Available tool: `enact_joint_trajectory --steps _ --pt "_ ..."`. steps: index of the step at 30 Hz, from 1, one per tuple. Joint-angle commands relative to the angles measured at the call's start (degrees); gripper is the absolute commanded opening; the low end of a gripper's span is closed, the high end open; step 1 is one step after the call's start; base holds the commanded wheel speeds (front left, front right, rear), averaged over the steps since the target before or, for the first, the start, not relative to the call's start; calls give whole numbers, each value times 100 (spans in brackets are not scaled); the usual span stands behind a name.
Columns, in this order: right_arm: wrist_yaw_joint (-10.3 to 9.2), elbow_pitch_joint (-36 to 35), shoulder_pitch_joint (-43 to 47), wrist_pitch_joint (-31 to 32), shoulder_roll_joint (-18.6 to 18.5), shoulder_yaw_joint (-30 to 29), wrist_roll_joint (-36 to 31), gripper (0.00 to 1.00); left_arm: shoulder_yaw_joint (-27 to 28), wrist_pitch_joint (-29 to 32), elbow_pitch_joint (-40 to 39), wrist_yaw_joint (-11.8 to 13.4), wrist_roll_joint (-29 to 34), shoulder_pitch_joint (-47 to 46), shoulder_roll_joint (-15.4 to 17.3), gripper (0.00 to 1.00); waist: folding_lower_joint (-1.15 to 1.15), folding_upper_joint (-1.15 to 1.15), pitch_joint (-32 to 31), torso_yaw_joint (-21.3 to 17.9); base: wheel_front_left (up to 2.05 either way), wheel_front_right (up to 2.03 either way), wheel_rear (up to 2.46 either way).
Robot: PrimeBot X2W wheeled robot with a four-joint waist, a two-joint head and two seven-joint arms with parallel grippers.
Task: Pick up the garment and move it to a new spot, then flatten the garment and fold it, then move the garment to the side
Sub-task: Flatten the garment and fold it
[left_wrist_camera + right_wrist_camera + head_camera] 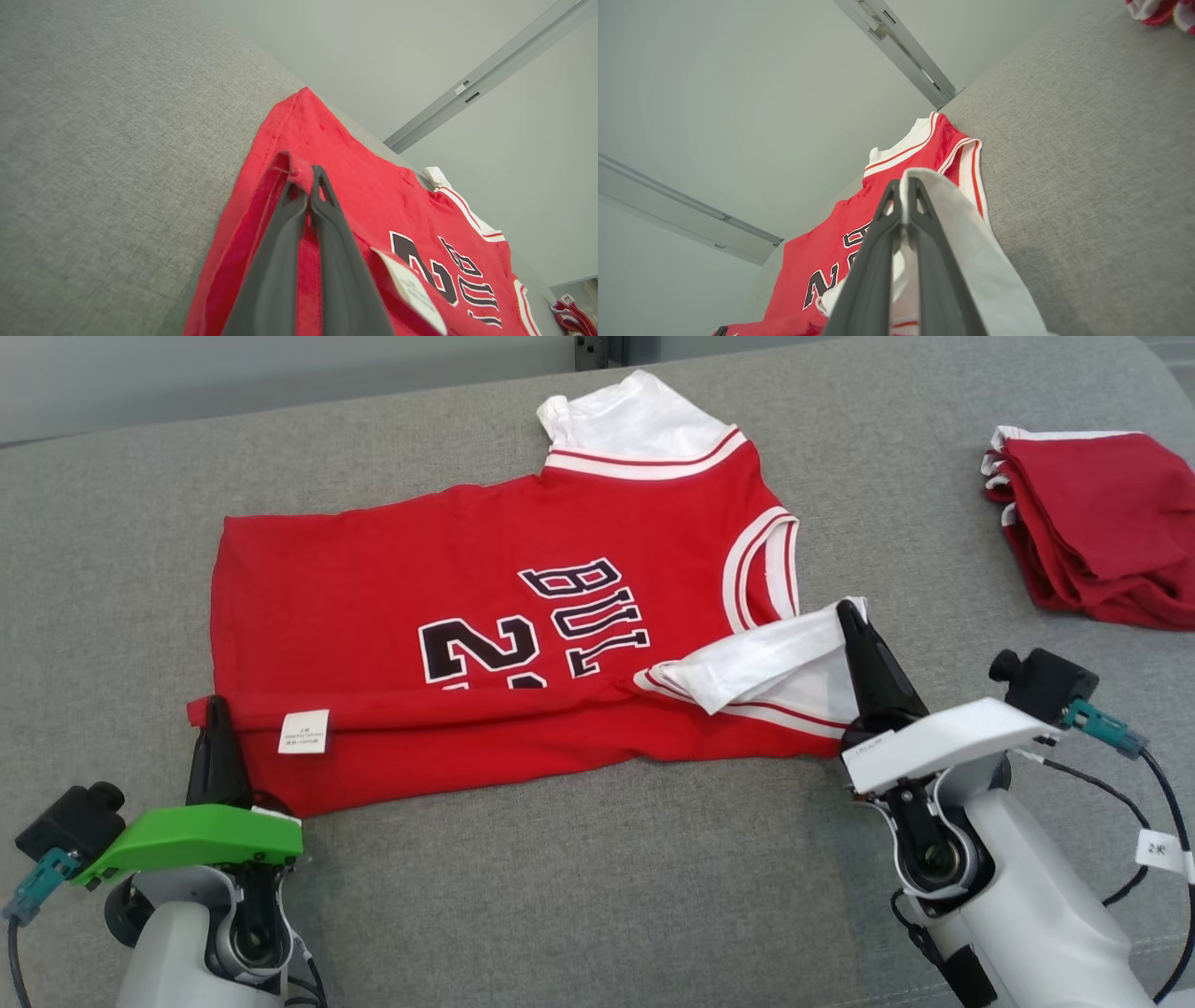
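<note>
left gripper [217,705] pinching red jersey [420,588] hem, right gripper [849,611] pinching white sleeve [766,663]

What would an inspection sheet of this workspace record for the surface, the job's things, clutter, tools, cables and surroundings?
Surface: grey cushioned surface, bare fabric in front of the robot.
Job's things: red jersey lies spread out with its near edge folded up over the number print; a white label shows on the fold.
Clutter: folded red garments stacked at the far right, apart from the jersey.
Grippers: left tool shut on the hem corner; right tool shut on the white sleeve.
Cables: black cable loops off the right wrist, clear of the jersey.
Surroundings: pale wall with a metal rail behind the surface.
</note>
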Motion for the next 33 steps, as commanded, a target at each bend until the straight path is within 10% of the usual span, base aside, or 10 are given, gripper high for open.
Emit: enact_joint_trajectory --steps 1,8,10,11,21,33 --pt "1 154 -183 12 1 46 -37 0 14 -18 78 28 62 -170 21 0 0 0 180 47 0 0 0" --pt "1 1294 -1109 -56 59 372 -41 3 -30 -47 484 -62 117 -525 -60 0 0 0 324 113 0 0 0" --pt "1 1562 -1301 -33 79 478 5 73 -38 -59 508 -80 153 -577 -72 52 0 0 331 137 0 0 0" --pt "1 1682 -1393 -58 71 508 27 100 -34 -64 495 -94 169 -588 -78 100 0 0 330 152 0 0 0" --pt "1 2088 -1862 -311 -51 706 198 100 101 -78 17 -189 160 -144 -160 100 0 0 169 214 0 0 0" --pt "1 680 -721 -372 -332 144 -1837 100 136 464 -495 313 152 998 -4 100 0 0 -240 103 0 0 0"
